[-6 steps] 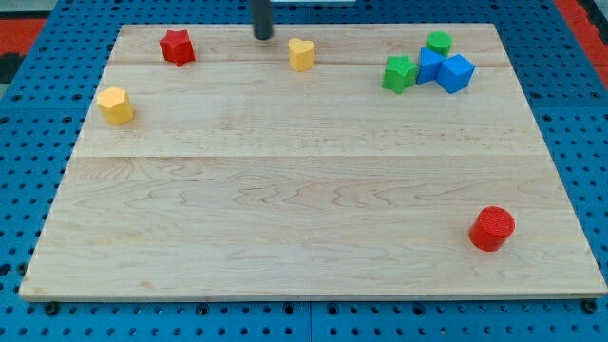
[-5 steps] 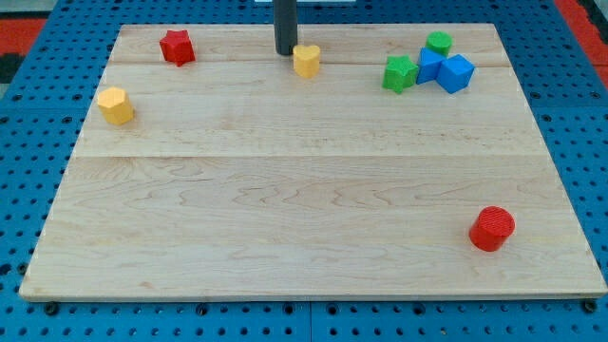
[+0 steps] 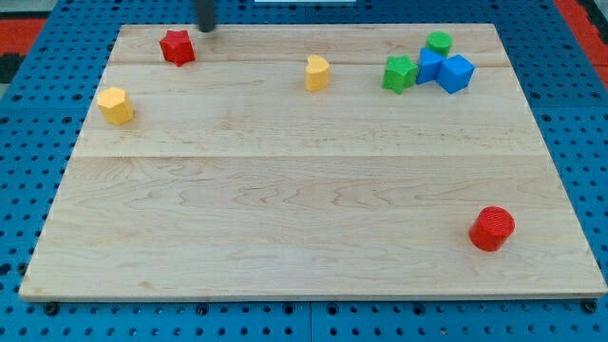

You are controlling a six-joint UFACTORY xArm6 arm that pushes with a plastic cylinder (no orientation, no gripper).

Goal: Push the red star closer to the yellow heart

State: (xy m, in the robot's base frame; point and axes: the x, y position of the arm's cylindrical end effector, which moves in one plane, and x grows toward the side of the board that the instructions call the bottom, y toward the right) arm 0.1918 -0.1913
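You are looking at a pale wooden board (image 3: 313, 190) with visible grain, lying on blue pegboard (image 3: 28, 171).

- Red star (image 3: 177, 46): sitting at the view's top left.
- Yellow heart (image 3: 317, 72): resting well to its right.
- My tip (image 3: 205, 28): a bare dark rod holding nothing, blurred, hovering just above-right of the star; you cannot tell whether it is touching.
- Yellow block (image 3: 116, 104): lying at the left edge.

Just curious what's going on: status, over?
My tip at board's top edge, just right of red star. Yellow heart further right. Nothing between them.
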